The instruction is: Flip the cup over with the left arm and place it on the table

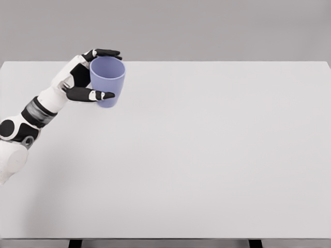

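cup (107, 80): upright, mouth up, at the table's (207, 155) far left
left hand (85, 77): fingers (101, 95) grasping the cup
step: moving the cup
next: carry it toward the table's middle, it seems

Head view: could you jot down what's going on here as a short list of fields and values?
object: blue cup
cup state: opening upward, rim visible
held by: left hand, fingers around its sides
location: far left part of the white table
contact with table: cannot tell
right arm: out of view
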